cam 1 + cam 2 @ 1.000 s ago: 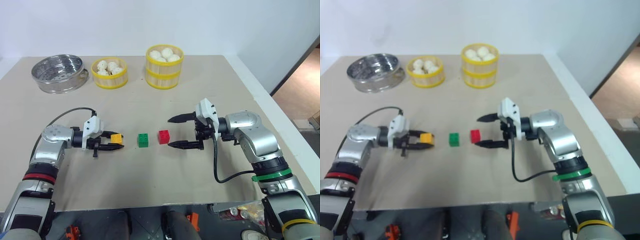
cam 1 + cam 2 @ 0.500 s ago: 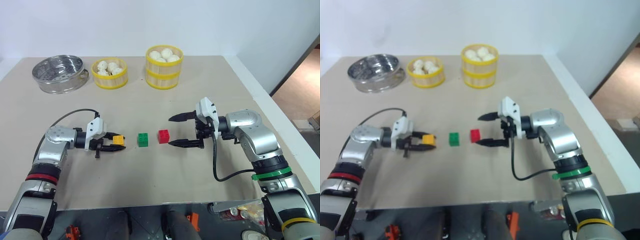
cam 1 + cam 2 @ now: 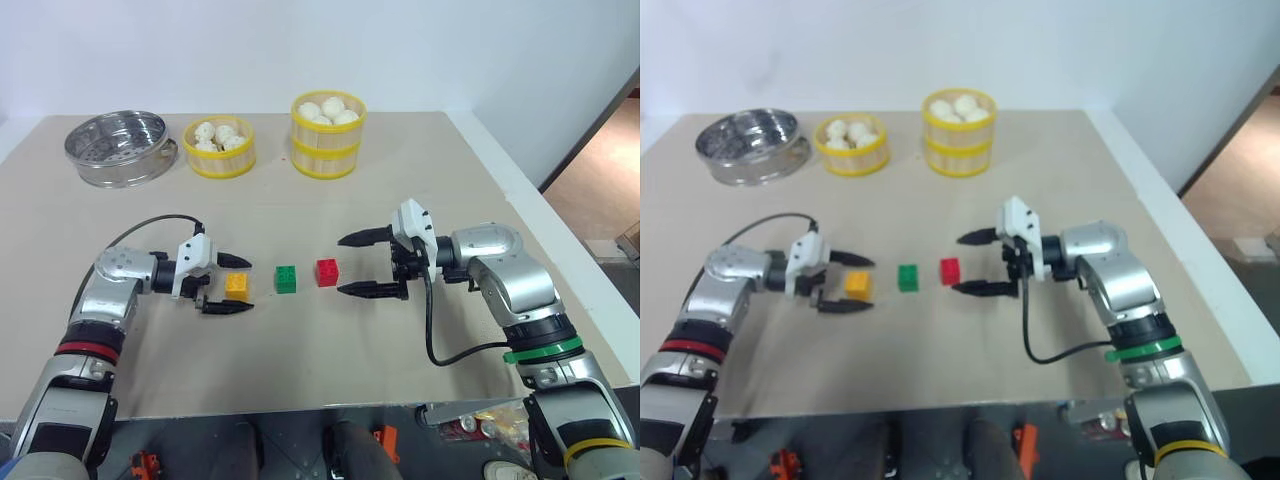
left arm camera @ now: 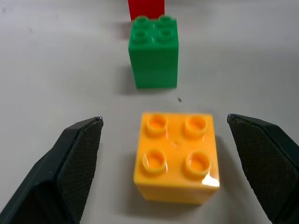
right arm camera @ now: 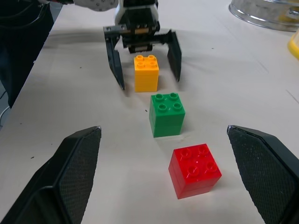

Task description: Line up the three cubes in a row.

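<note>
Now the three cubes sit in a row, both hands spread wide.

Head view: yellow cube (image 3: pixel 237 286), green cube (image 3: pixel 287 279) and red cube (image 3: pixel 327 272) lie in a near-straight line on the tabletop (image 3: pixel 300 360), small gaps between them. The left hand (image 3: pixel 231 283) has released; a second ago it was clenched on the yellow cube, which now stands free between the fingers. The right hand (image 3: pixel 358 264) waits open just beside the red cube, unchanged.
Left wrist view: yellow cube (image 4: pixel 176 162) sits upright, clear of both fingers (image 4: pixel 70 163), green cube (image 4: pixel 153 51) just beyond it, so the placement looks finished.
Right wrist view: red cube (image 5: pixel 195 170) is slightly turned against the green cube (image 5: pixel 167 114), likely why this hand stays near.
</note>
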Controlling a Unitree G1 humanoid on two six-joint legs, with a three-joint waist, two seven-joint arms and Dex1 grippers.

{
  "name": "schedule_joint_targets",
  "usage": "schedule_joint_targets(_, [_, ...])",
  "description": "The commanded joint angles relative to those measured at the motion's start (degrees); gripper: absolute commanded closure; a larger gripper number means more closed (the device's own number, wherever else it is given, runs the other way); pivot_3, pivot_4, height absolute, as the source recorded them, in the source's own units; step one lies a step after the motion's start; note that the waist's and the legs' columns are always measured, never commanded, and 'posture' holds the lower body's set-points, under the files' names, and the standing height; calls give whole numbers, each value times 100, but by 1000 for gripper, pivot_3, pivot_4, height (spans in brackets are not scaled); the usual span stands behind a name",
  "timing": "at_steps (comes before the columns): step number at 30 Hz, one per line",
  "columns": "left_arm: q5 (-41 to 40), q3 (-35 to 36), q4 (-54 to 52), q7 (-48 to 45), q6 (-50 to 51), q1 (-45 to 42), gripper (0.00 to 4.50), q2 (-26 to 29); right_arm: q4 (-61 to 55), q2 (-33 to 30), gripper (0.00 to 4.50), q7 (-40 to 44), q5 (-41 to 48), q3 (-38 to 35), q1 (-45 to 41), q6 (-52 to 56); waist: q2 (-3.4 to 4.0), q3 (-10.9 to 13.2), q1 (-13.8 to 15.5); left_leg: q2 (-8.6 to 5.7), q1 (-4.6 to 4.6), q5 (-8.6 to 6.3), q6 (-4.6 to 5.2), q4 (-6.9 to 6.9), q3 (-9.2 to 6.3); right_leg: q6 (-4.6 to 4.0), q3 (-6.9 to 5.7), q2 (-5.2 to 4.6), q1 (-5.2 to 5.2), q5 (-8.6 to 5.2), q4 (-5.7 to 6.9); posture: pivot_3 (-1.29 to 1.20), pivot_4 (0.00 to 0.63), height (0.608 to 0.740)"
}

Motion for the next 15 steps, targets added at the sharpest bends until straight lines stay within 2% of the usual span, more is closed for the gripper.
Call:
schedule_joint_targets(1, [-469,442,-949,191,501,-16,36,260,-239,-107,0,-70,50,-269,-52,-50,0,0,-2,1,0,0,0,0,0,0,0,0,-1,0,1,0,150,740])
schedule_joint_targets(4, [-900,759,-1766,583,1312,111,36,360,-292,-112,0,-177,207,-408,-73,106,0,0,-6,1,3,0,0,0,1,1,1,0,1,-2,4,0,150,740])
schedule_joint_targets(7, [-1259,1293,-2318,1737,2334,214,36,251,-244,104,0,-735,572,-863,-174,587,0,0,-7,2,4,0,0,1,1,3,3,-1,1,-3,6,0,150,740])
schedule_joint_targets(10, [-1041,1541,-2408,2696,2456,499,36,65,175,303,0,-1353,187,-999,-244,171,0,0,-16,2,14,0,0,3,0,4,5,0,6,-1,10,0,150,740])
schedule_joint_targets(13, [-414,1487,-2627,3758,2406,889,36,-112,561,428,0,-1812,-233,-972,-210,-287,0,0,-15,2,22,0,0,3,1,3,9,2,12,2,10,0,150,740])
schedule_joint_targets(15, [-305,1469,-2736,4000,2440,1129,36,-147,672,485,0,-1948,-326,-984,-146,-428,0,0,-12,2,18,1,0,3,3,4,11,2,8,3,10,0,150,740])
